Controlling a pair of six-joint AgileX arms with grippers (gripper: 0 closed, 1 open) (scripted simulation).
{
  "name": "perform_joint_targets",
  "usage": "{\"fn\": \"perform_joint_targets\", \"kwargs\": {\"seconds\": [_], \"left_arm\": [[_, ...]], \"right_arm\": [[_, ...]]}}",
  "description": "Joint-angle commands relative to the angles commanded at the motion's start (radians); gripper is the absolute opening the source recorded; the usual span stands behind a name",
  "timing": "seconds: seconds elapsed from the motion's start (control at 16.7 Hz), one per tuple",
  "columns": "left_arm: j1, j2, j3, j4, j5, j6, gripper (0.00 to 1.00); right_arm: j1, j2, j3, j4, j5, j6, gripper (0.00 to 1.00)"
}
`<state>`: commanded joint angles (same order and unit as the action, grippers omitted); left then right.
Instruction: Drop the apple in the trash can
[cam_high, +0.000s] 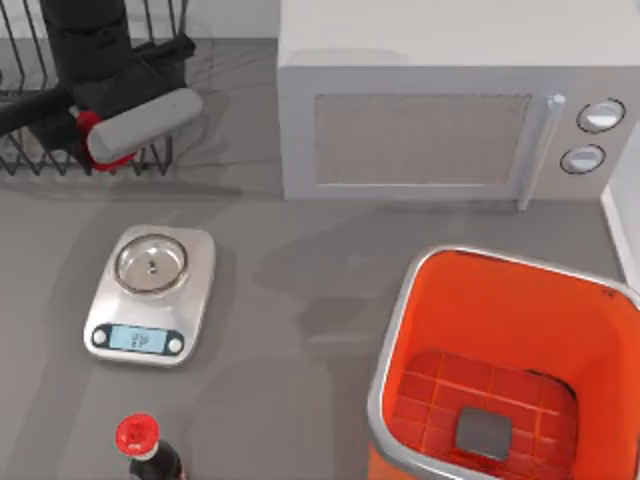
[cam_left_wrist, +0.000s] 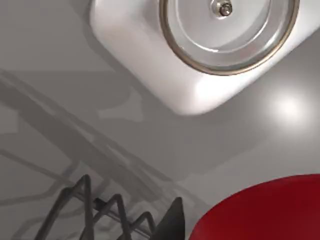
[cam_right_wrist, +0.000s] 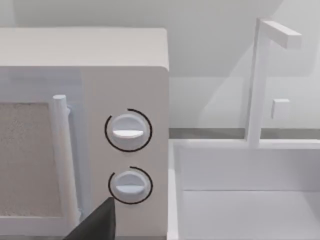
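The apple is a small deep-red rounded thing at the front edge of a wire rack, at the table's back left, mostly covered by my left arm. My left gripper hangs right over the apple and looks shut on it. In the left wrist view the apple bulges large, with one dark fingertip right beside it. The trash can, an orange-red bin with a silver rim, stands open at the front right, far from the apple. One dark fingertip of my right gripper faces the microwave's knobs.
A black wire rack fills the back left corner. A white microwave stands along the back. A silver kitchen scale lies left of centre, and a dark bottle with a red cap stands at the front left. A white basin is beside the microwave.
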<state>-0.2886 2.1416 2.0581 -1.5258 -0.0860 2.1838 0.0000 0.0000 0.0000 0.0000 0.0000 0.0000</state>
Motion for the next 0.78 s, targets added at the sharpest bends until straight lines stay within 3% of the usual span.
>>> {"fn": "perform_joint_targets", "kwargs": {"seconds": [0.48,0.78], "left_arm": [[-0.560,0.162,0.245,-0.116,-0.003,0.945,0.00],[-0.825,0.207,0.356,-0.144,-0.020,1.306,0.00]], "right_arm": [[0.000,0.000,0.000,0.000,0.000,0.000,1.00],[0.000,0.000,0.000,0.000,0.000,0.000,1.00]]}}
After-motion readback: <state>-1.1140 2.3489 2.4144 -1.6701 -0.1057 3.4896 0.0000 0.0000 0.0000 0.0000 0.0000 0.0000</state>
